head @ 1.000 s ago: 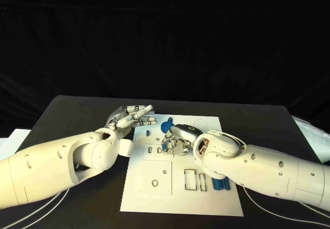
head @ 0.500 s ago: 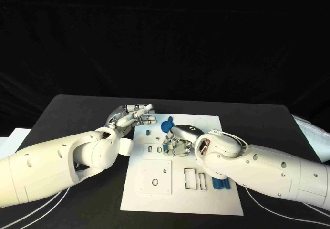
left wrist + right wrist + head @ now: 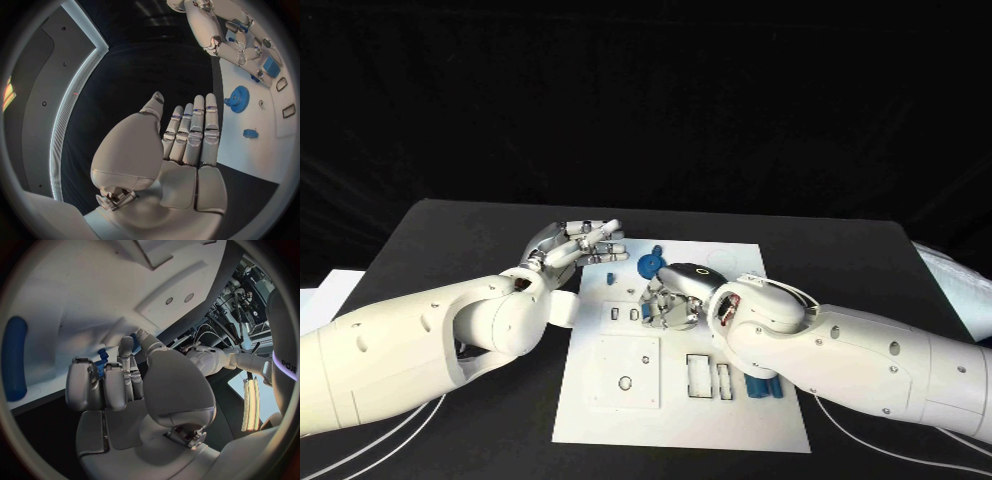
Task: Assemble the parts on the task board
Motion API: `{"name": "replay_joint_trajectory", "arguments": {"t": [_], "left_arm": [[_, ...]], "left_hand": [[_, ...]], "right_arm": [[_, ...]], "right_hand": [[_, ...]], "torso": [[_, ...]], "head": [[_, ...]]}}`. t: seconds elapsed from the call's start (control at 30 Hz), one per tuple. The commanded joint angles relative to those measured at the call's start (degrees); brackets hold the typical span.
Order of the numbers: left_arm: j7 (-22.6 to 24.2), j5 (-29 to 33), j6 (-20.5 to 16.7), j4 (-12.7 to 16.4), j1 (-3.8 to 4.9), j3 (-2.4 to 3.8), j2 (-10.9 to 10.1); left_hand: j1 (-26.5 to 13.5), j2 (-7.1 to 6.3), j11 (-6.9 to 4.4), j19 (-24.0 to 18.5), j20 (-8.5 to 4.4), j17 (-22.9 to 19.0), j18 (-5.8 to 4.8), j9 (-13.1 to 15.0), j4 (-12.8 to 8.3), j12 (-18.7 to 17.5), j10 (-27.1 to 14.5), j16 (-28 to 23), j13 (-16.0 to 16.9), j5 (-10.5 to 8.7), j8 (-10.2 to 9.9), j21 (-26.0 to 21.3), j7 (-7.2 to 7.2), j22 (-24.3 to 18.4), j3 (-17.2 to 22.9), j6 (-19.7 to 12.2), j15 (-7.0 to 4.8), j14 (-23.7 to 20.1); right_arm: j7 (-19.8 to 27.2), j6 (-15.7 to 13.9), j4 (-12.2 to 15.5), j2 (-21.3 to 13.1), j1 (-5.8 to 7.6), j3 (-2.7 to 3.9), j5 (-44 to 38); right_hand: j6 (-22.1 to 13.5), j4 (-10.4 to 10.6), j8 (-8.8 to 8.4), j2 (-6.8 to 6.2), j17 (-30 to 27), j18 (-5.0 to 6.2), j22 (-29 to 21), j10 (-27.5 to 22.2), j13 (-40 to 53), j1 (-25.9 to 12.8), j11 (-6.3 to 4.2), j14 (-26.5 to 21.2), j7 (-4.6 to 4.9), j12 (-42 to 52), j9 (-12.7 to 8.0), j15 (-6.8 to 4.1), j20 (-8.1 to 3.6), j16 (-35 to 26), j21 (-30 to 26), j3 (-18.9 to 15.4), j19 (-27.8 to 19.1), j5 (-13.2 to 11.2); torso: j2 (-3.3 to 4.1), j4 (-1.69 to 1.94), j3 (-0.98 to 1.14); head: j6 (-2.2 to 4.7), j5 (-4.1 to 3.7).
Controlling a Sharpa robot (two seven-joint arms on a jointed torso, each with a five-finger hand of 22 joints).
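Nearest us on the white rectangular task board (image 3: 678,420), slots and cutouts sit unfilled; blue cylindrical parts (image 3: 762,385) lie loose by its right edge, just under our right forearm. Mid-board, our right hand (image 3: 672,300) is curled down over the plate, and in the right wrist view a small blue piece (image 3: 100,365) sits by its fingertips – can't tell if it's actually pinched. Further back, a blue toothed gear (image 3: 648,265) rests on the board, a small blue block (image 3: 250,133) near it. Our left hand (image 3: 577,243) hovers at the far-left corner, released, fingers straight, holding nothing. We judge assembly early: most parts still unseated
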Motion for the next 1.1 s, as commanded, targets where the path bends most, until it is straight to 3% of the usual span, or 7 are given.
{"name": "replay_joint_trajectory", "arguments": {"t": [0.03,0.53,0.73,0.8,0.9,0.97,1.1], "left_arm": [[0.3,0.1,0.8,0.06,0.03,0.04,0.13],[-0.76,-0.92,1.04,-0.34,0.03,0.04,0.22],[-8.09,-8.62,-3.92,-0.65,0.04,0.04,-0.21],[-11.82,-11.87,-4.31,-0.51,0.07,0.04,-0.48],[-19.9,-17.67,-2.64,-0.1,0.32,0.06,-0.96],[-26.75,-22.31,0.36,0.16,0.85,0.07,-1.17],[-40.45,-33.7,8.99,0.53,2.52,0.07,-0.98]], "left_hand": [[-0.08,0.57,0.29,-0.04,0.06,0.07,-0.01,-0.06,-0.4,-0.4,-0.1,-0.38,-0.02,-0.18,-0.32,-0.34,0.61,-0.07,-0.06,-0.1,0.11,-0.22],[-0.38,1.28,-0.63,2.71,-0.74,1.33,0.27,0.03,-1.14,0.26,2.21,0.55,0.2,-0.13,0.05,0.23,-0.22,0.23,-0.48,1.22,-1.0,3.19],[-1.16,1.14,-6.06,19.72,-7.64,10.71,0.39,0.49,-0.61,4.01,14.14,14.08,2.06,-0.11,1.77,9.95,-5.25,5.01,-0.34,6.67,-7.93,23.18],[-1.23,1.08,-8.59,23.21,-9.33,31.71,0.22,0.83,-0.2,5.44,18.59,37.62,3.26,-0.05,2.28,13.34,-6.2,7.1,0.2,8.92,-9.14,23.71],[-2.84,-0.48,-9.11,25.51,-10.54,55.67,-0.78,1.23,0.6,9.0,22.27,61.72,6.78,-0.02,2.11,21.47,-7.4,14.66,-0.58,9.86,-10.35,24.71],[-5.61,-0.57,-9.38,25.85,-10.82,64.68,-2.11,1.76,2.34,12.66,23.08,69.69,10.36,-0.04,2.37,30.6,-7.52,24.7,-1.63,10.02,-10.38,25.03],[-9.85,-0.6,-9.91,25.13,-11.39,71.66,-3.13,3.34,5.85,23.27,21.91,75.56,20.21,0.63,4.57,39.92,-8.33,34.77,-4.38,10.42,-10.77,25.17]], "right_arm": [[-1.23,-0.43,-0.15,-0.04,-0.36,-0.3,-0.77],[2.77,-12.98,3.58,-2.27,-0.72,-0.23,0.3],[11.46,-16.18,7.79,-5.97,0.02,0.48,7.21],[14.35,-15.53,8.93,-7.59,0.8,0.63,11.38],[17.11,-13.97,10.19,-10.32,2.34,0.75,18.38],[18.11,-13.42,10.54,-12.11,3.53,0.79,23.22],[19.0,-13.07,10.57,-15.36,5.41,0.84,31.06]], "right_hand": [[-0.63,0.11,-0.3,-0.5,-0.07,0.52,-0.13,-0.35,-0.31,-0.1,0.17,2.7,0.03,-0.54,-0.01,0.49,0.21,-0.4,-0.29,-0.54,-0.2,-0.05],[-3.44,1.25,-0.44,-1.92,-1.9,0.99,-2.51,-2.38,-2.13,-0.58,0.83,2.2,0.64,-1.59,0.06,1.08,0.83,-1.94,-1.66,-4.43,-1.64,0.85],[-3.89,1.57,-0.27,-1.42,-1.12,0.82,-1.68,-0.46,1.15,0.17,0.85,2.52,0.68,2.99,0.13,1.1,0.88,-1.46,-1.32,-5.68,-1.01,0.93],[-3.95,1.55,-0.19,-0.92,-1.11,0.83,-1.71,-0.35,1.64,0.68,0.85,2.54,0.69,3.71,0.15,1.1,0.89,-1.47,-1.34,-5.8,-1.01,0.87],[-3.93,1.38,-0.08,-0.22,-1.16,0.87,-1.93,-0.69,1.65,1.52,0.84,2.52,0.69,3.88,0.18,1.1,0.9,-1.54,-1.47,-5.8,-1.17,0.99],[-3.74,1.22,0.08,0.39,-1.16,0.91,-2.08,-0.79,1.76,2.17,0.8,2.52,0.66,4.12,0.23,1.08,0.89,-1.56,-1.55,-5.64,-1.26,1.17],[-3.43,1.01,0.29,1.12,-0.94,0.89,-1.95,-0.49,2.33,2.92,0.71,2.6,0.6,5.01,0.29,1.01,0.85,-1.43,-1.51,-5.45,-1.16,1.45]], "torso": [[0.05,0.02,-0.02],[-0.04,-0.03,0.09],[-0.33,-0.11,0.36],[-0.5,-0.11,0.48],[-0.85,-0.11,0.64],[-1.08,-0.18,0.72],[-1.48,-0.3,0.88]], "head": [[0.01,-0.03],[0.13,0.03],[0.27,0.08],[0.09,0.16],[-0.05,0.14],[-0.13,0.23],[-0.22,0.34]]}}
